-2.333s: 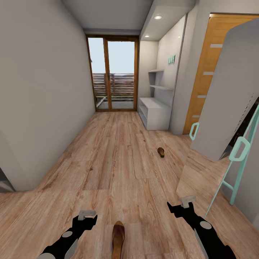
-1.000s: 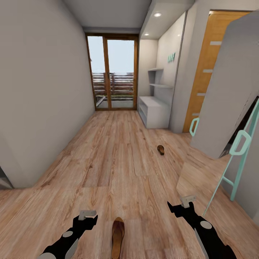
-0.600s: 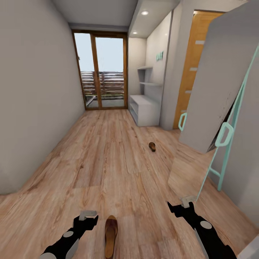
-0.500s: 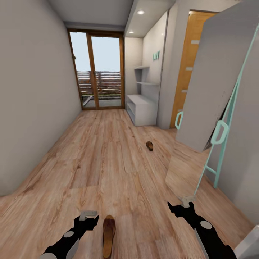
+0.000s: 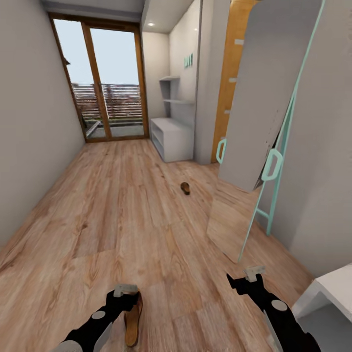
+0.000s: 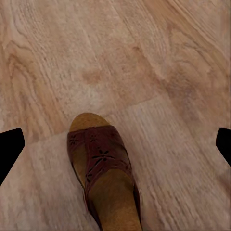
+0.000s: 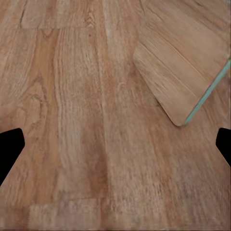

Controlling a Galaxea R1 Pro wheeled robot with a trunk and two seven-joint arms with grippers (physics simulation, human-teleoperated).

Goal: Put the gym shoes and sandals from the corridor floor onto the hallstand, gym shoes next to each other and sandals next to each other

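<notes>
Step in hand, as I read it: lining up on the first sandal, nothing picked yet. Near sandal (image 5: pixel 132 318) lies flat on the corridor floor (image 5: pixel 122 215) directly under the left gripper (image 5: pixel 126 289); in the left wrist view the sandal (image 6: pixel 103 173) sits between the two finger tips, jaws spread wide, nothing held. Right gripper (image 5: pixel 247 275) hangs released over bare planks, just short of the bottom corner of the leaning mirror (image 5: pixel 244 195) with the mint frame. Second sandal (image 5: pixel 185 187) is well apart, further down the corridor floor, near the front corner of the hallstand (image 5: pixel 171 139) on the right wall. Gym shoes not spotted from here. Next move probably: drop the left arm, centre the jaws across the sandal's strap or sole edges, close, lift. It's flat and low, so the fingers likely need to get nearly to floor level; risk of scraping the planks or just nudging it away. Writing: small mint letters (image 5: pixel 188 60) on the wall above the hallstand, too small to read. No brands or labels legible.
</notes>
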